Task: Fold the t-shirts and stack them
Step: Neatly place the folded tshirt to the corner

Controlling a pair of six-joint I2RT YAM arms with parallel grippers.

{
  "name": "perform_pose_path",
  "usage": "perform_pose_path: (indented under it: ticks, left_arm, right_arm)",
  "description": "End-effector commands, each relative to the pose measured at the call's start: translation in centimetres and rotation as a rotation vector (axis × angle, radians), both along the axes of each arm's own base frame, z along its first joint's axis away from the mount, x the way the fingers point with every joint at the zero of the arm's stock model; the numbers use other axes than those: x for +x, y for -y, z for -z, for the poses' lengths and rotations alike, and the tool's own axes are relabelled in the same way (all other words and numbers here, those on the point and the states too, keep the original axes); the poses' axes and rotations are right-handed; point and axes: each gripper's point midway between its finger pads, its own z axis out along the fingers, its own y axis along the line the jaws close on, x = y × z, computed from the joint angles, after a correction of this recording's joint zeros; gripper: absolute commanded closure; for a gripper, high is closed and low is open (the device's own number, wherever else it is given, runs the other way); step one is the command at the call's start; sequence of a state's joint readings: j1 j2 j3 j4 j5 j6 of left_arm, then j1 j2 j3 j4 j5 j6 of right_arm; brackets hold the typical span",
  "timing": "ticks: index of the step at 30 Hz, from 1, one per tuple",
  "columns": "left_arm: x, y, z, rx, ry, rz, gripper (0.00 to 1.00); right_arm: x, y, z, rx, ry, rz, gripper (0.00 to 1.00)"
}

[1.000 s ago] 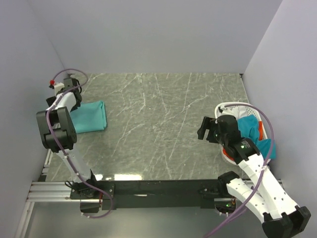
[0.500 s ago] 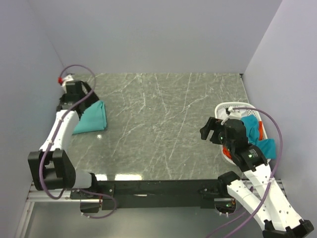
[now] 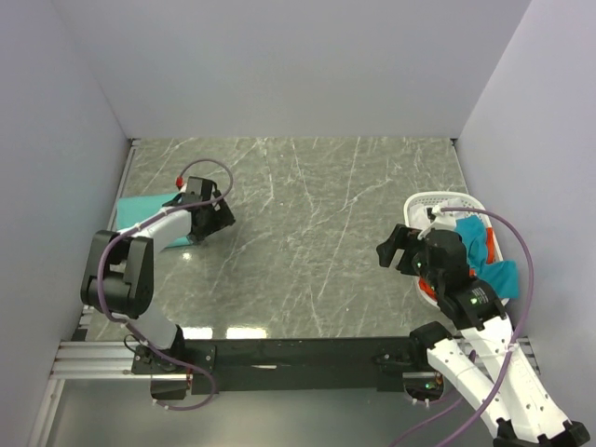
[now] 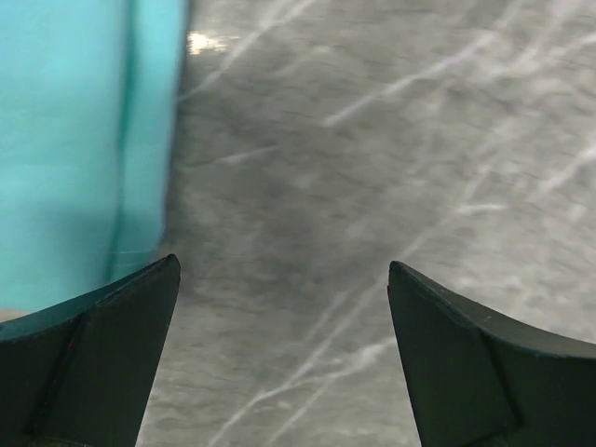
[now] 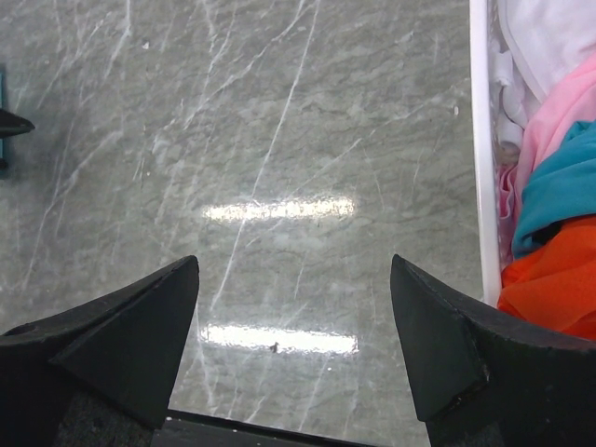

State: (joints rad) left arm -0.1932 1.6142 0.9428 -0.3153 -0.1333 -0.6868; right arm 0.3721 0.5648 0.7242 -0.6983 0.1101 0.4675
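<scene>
The folded teal-green t-shirt (image 3: 140,205) lies far from the laundry basket (image 3: 438,197), probably as the stack's base, much of it hidden under the left arm (image 3: 149,226). The left gripper (image 3: 216,216), jaws spread and empty, hovers on its basket side. The right gripper (image 3: 396,247), likewise released, hangs just beside the basket, seemingly ready for another shirt.

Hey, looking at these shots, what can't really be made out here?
Top view: the left arm hides part of the teal-green cloth t-shirt.
Top view: the right arm covers the near side of the white plastic lattice laundry basket; contents uncountable.
Left wrist view: that t-shirt is blurred, cut by the left edge.
Right wrist view: the right edge cuts the pale pink shirt, blue-teal shirt and orange-red shirt.
</scene>
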Motion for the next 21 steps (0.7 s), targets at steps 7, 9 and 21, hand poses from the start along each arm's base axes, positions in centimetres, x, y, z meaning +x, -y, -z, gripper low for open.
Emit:
perform_pose_path:
  ticks: [7, 9, 21]
  left_arm:
    - [-0.4, -3.7, 0.9, 0.153, -0.018, -0.151, 0.01]
    - [-0.5, -4.1, 0.9, 0.175, -0.022, -0.155, 0.01]
    - [-1.8, -3.8, -1.6, 0.129, 0.006, -0.182, 0.01]
  right_arm:
    - [0.0, 0.1, 0.1, 0.006, 0.007, 0.006, 0.10]
    - [-0.1, 0.1, 0.1, 0.007, 0.006, 0.004, 0.10]
    - [-0.4, 0.7, -0.5, 0.014, 0.028, 0.036, 0.10]
